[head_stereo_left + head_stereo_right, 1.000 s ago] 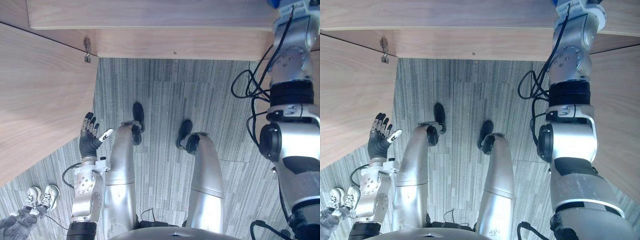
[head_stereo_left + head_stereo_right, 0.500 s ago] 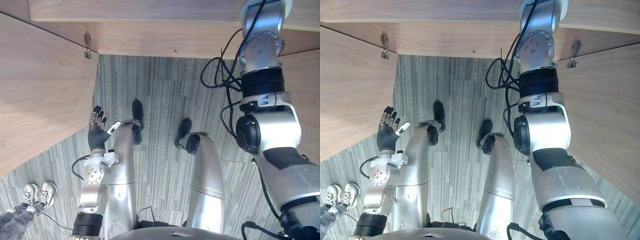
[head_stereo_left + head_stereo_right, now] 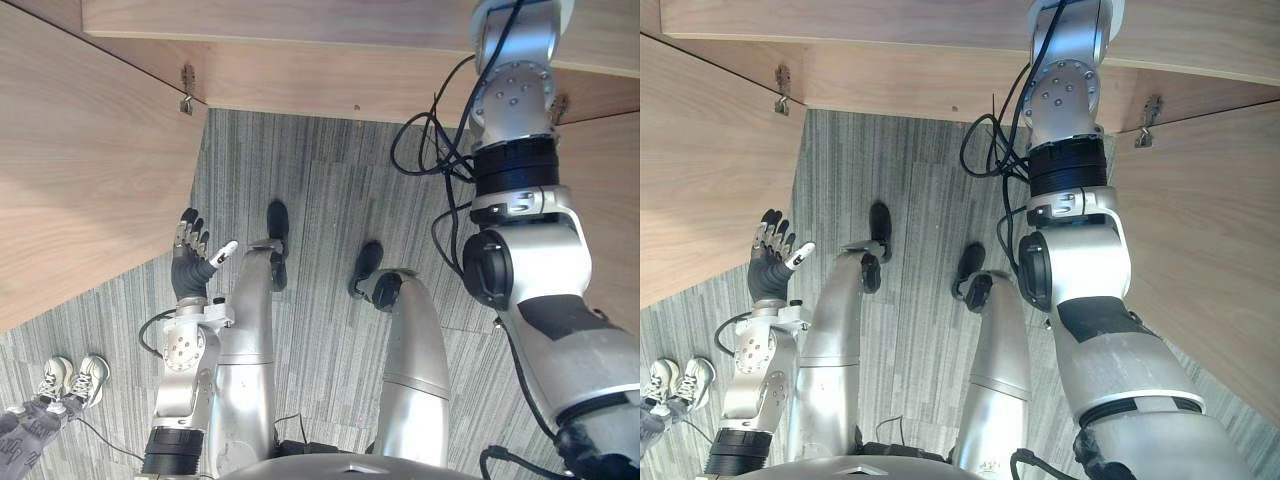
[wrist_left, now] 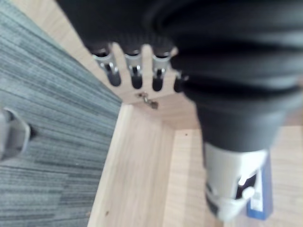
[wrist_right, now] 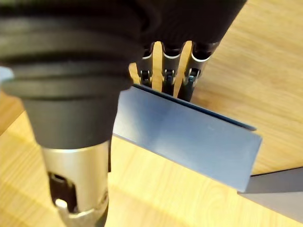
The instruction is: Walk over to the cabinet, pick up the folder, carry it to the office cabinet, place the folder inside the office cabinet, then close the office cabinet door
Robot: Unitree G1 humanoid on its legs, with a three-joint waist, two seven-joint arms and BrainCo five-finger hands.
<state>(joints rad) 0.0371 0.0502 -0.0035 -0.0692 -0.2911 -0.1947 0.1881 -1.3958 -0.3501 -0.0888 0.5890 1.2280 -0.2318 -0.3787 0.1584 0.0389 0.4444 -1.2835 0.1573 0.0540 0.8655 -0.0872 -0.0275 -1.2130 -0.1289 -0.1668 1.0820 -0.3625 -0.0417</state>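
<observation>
The robot stands in front of the open office cabinet (image 3: 330,80), which is made of light wood; its left door (image 3: 80,170) swings out on one side and its right door (image 3: 1210,230) on the other; grey striped carpet (image 3: 320,200) lies between them. The right arm reaches up and into the cabinet; in the right wrist view the right hand (image 5: 166,61) is just over the blue folder (image 5: 189,132). The folder is inside the cabinet, tipped up on its long edge on the wooden shelf, with its top edge against the hand; I cannot tell if the hand is gripping it or has let go. The left hand (image 3: 190,262) is held up low beside the left door, near it but not touching; its fingers (image 4: 113,71) are straight and spread apart, and it holds nothing. A person's white shoes (image 3: 70,378) stand on the carpet past the free edge of the left door.
</observation>
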